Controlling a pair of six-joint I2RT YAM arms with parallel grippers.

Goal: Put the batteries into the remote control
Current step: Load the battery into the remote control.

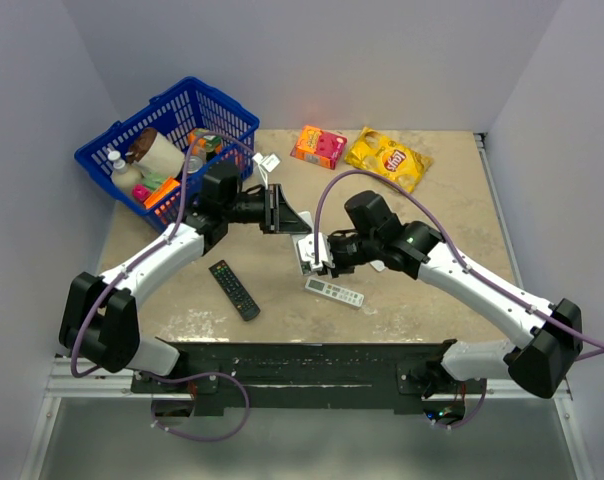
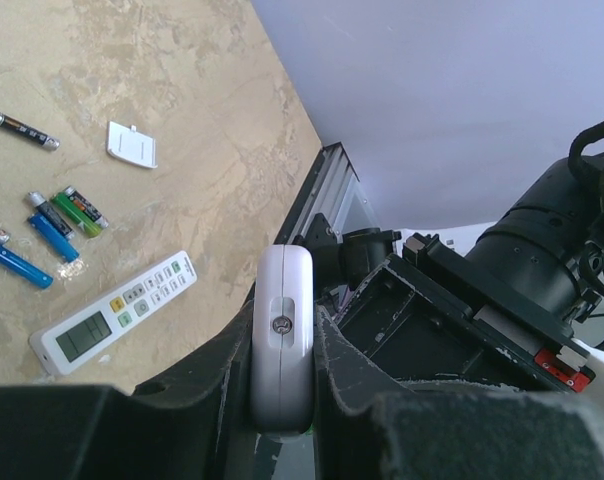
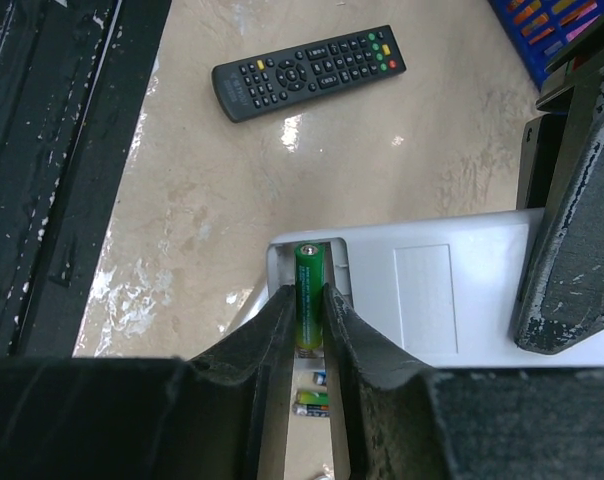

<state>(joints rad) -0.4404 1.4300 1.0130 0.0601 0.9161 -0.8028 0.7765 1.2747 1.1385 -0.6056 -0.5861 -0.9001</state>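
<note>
**A:** Which way does the cell lie from the slot?

**B:** The right gripper [image 3: 308,298] is clenched on a slim green cylinder battery [image 3: 309,272]. In the right wrist view its long axis runs 6 to 12 o'clock, in line with the fingers. Its upper end sits in the open bay [image 3: 332,255] at the 9 o'clock end of the long, slim white plastic remote control [image 3: 432,300], which has its plain back facing the camera.

**A:** And who steadies the remote?

**B:** The left gripper [image 2: 282,335] is grasping it by its edges. It appears lifted clear of the tan marbled table [image 3: 382,150] (so neither arm has any reaching to do).

**A:** The move, then?

**B:** I'd judge it a seating step, with the cell pressed down into the bay. I can't tell whether it touches the contacts yet.

**A:** Room?

**B:** It's tight at the jaws and open elsewhere. In the top view a long black button remote [image 1: 234,289] lies at 8 o'clock of the held one. A slim white remote [image 1: 334,292] lies at 5 o'clock. Spare blue and green cells [image 2: 52,235] lie on the table, at 9 o'clock in the left wrist view.
</note>
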